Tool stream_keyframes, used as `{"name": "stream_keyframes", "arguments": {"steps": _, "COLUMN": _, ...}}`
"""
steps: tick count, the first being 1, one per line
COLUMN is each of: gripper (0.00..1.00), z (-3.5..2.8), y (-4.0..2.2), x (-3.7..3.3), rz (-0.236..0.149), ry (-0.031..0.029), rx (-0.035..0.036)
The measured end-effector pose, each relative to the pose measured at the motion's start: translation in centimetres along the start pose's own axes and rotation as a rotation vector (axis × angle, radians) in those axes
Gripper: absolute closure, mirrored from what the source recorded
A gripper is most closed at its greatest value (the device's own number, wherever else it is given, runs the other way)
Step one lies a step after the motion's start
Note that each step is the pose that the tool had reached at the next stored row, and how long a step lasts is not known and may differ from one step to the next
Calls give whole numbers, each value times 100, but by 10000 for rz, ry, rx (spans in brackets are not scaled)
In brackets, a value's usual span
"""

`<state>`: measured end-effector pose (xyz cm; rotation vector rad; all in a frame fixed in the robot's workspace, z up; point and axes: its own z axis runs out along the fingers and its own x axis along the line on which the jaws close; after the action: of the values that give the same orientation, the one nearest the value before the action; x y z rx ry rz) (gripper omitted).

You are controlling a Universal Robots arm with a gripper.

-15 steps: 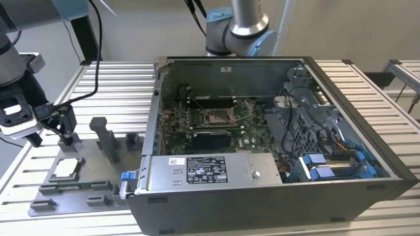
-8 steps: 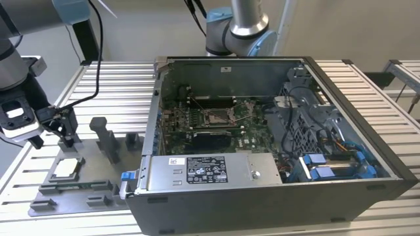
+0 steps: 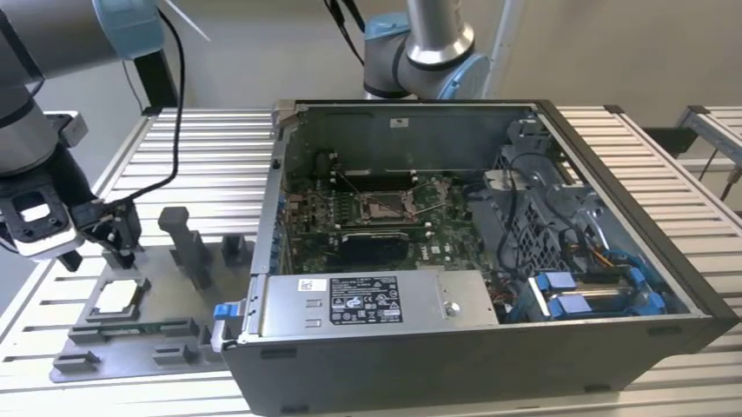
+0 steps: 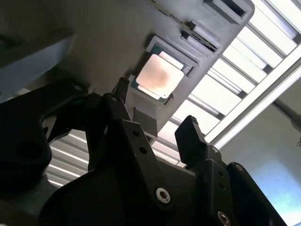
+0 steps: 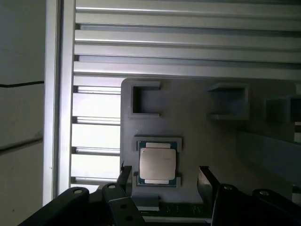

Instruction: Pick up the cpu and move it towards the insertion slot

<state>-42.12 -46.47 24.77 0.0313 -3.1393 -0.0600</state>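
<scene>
The cpu (image 5: 158, 163) lies in its grey tray (image 5: 197, 113) at the exterior view's left, beneath my gripper (image 5: 163, 173), fingers parted and empty; light, stiff, fragile, I judge, so I'd pinch 2 opposite edges.

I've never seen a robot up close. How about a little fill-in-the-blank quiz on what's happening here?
1. In the exterior view, the cpu lies in a grey tray on that view's ____ side of the computer case.
2. The tool has its fingers ____, gripping nothing.
3. The insertion slot sits on a ____ motherboard.
Missing words: left; open; green.
</scene>
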Motion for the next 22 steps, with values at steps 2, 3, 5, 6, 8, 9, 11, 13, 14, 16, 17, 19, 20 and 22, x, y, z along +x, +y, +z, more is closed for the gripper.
{"name": "stream_keyframes", "arguments": {"steps": 2, "gripper": 0, "z": 36, "y": -7, "x": 1, "rz": 2, "ry": 0, "rx": 0}}
{"name": "stream_keyframes", "arguments": {"steps": 3, "gripper": 0, "z": 56, "y": -10, "x": 1, "rz": 2, "ry": 0, "rx": 0}}
{"name": "stream_keyframes", "arguments": {"steps": 5, "gripper": 0, "z": 91, "y": -14, "x": 5, "rz": 1, "ry": 0, "rx": 0}}
{"name": "stream_keyframes", "arguments": {"steps": 6, "gripper": 0, "z": 108, "y": -16, "x": 7, "rz": 0, "ry": 0, "rx": 1}}
{"name": "stream_keyframes", "arguments": {"steps": 8, "gripper": 0, "z": 146, "y": -18, "x": 11, "rz": -1, "ry": -1, "rx": 0}}
{"name": "stream_keyframes", "arguments": {"steps": 9, "gripper": 0, "z": 164, "y": -18, "x": 12, "rz": 0, "ry": -1, "rx": -1}}
{"name": "stream_keyframes", "arguments": {"steps": 11, "gripper": 0, "z": 197, "y": -19, "x": 12, "rz": 0, "ry": -1, "rx": 0}}
{"name": "stream_keyframes", "arguments": {"steps": 13, "gripper": 0, "z": 228, "y": -21, "x": 12, "rz": 0, "ry": 0, "rx": 0}}
{"name": "stream_keyframes", "arguments": {"steps": 14, "gripper": 0, "z": 244, "y": -22, "x": 13, "rz": 0, "ry": 0, "rx": 1}}
{"name": "stream_keyframes", "arguments": {"steps": 16, "gripper": 0, "z": 271, "y": -25, "x": 16, "rz": 1, "ry": 1, "rx": 1}}
{"name": "stream_keyframes", "arguments": {"steps": 17, "gripper": 0, "z": 282, "y": -27, "x": 18, "rz": 1, "ry": 1, "rx": 2}}
{"name": "stream_keyframes", "arguments": {"steps": 19, "gripper": 0, "z": 308, "y": -30, "x": 24, "rz": 1, "ry": -1, "rx": 0}}
{"name": "stream_keyframes", "arguments": {"steps": 20, "gripper": 0, "z": 321, "y": -31, "x": 27, "rz": 1, "ry": 0, "rx": 0}}
{"name": "stream_keyframes", "arguments": {"steps": 22, "gripper": 0, "z": 347, "y": -32, "x": 32, "rz": 0, "ry": -2, "rx": -1}}
